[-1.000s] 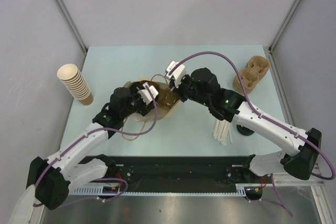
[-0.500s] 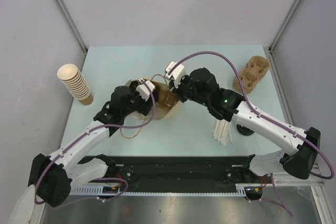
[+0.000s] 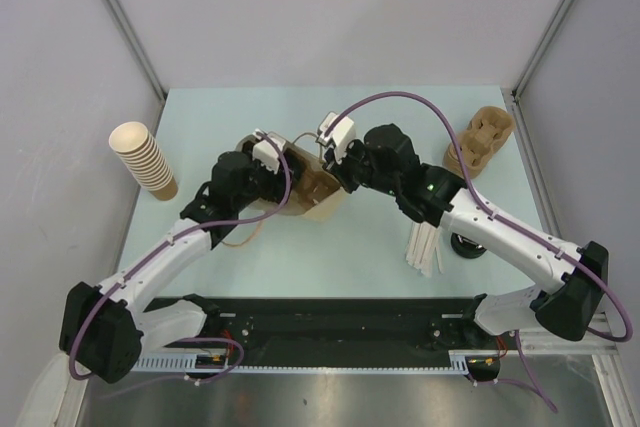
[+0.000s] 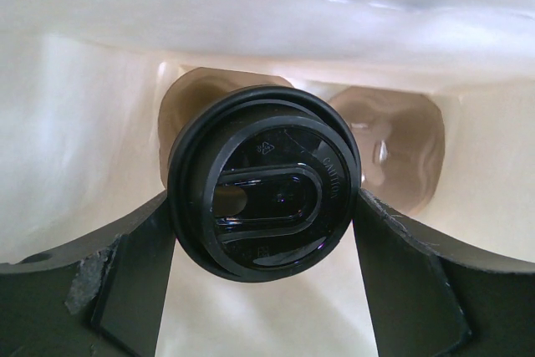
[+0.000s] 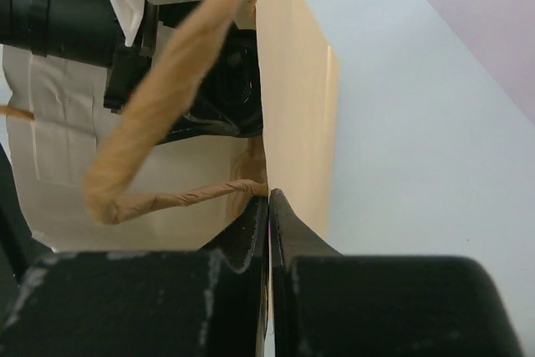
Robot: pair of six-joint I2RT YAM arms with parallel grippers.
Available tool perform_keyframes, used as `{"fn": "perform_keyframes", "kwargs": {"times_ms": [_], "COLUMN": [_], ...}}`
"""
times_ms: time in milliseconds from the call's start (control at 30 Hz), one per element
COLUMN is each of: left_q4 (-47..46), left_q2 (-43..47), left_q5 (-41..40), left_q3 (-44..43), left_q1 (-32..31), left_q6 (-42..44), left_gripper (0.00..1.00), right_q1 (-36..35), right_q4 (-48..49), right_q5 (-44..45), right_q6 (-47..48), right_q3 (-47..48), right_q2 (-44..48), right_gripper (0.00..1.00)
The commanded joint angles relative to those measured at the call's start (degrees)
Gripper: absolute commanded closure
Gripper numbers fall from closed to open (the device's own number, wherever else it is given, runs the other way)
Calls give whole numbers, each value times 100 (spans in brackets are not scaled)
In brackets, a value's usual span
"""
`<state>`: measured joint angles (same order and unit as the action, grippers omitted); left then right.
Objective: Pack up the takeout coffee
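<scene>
Fingers of our left pincer [image 4: 263, 219] pinch the lidded cup [image 4: 266, 186] at its rim, inside the paper bag [image 5: 292, 114], over a pocket of the pulp tray [image 4: 399, 144]. Our right pincer [image 5: 268, 206] is pressed together on the bag's edge. We judge the cup light and crushable, best held near its stiff rim.

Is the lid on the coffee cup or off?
On, apparently: the black lid sits level between the left gripper's fingers, hiding the cup beneath.
</scene>
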<state>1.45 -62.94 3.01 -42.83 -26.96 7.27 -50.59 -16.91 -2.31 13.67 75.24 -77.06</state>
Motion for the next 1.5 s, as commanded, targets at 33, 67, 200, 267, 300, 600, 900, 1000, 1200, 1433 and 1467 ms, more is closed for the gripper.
{"fn": "perform_keyframes", "kwargs": {"times_ms": [33, 67, 200, 267, 300, 600, 900, 1000, 1200, 1433, 1467], "left_q4": [-330, -295, -234, -198, -242, -980, -936, -919, -848, -892, -901], "left_q2": [-192, -254, -403, -500, -500, 35, 211, 264, 396, 501, 519], "left_q5": [-520, -546, -678, -801, -793, -459, -186, -134, -160, -98, -64], "left_q3": [-243, -278, -358, -410, -402, 300, 600, 662, 855, 961, 978], "left_q1": [86, 94, 86, 86, 94, -266, -345, -345, -345, -345, -345], "left_q6": [-646, -691, -1139, -1333, -1359, -166, 117, 91, 3, 12, 12], "left_gripper": [100, 100, 100, 100, 100, 100, 100, 100, 100, 100, 100], "right_q1": [102, 110, 154, 198, 207, 242, 383, 392, 357, 348, 348], "right_q4": [109, 117, 91, 82, 82, 995, 1005, 953, 873, 838, 864], "right_q5": [-191, -243, -305, -436, -446, 63, -393, -499, -631, -815, -859], "right_q6": [-145, -163, -207, -207, -190, 372, 584, 619, 681, 663, 663], "right_q3": [245, 237, 228, 184, 158, -317, -335, -317, -221, -54, -45], "right_q2": [68, 59, 77, 103, 121, 384, 314, 218, -2, -275, -292], "right_gripper": [100, 100, 100, 100, 100, 100, 100, 98, 77, 67, 63]}}
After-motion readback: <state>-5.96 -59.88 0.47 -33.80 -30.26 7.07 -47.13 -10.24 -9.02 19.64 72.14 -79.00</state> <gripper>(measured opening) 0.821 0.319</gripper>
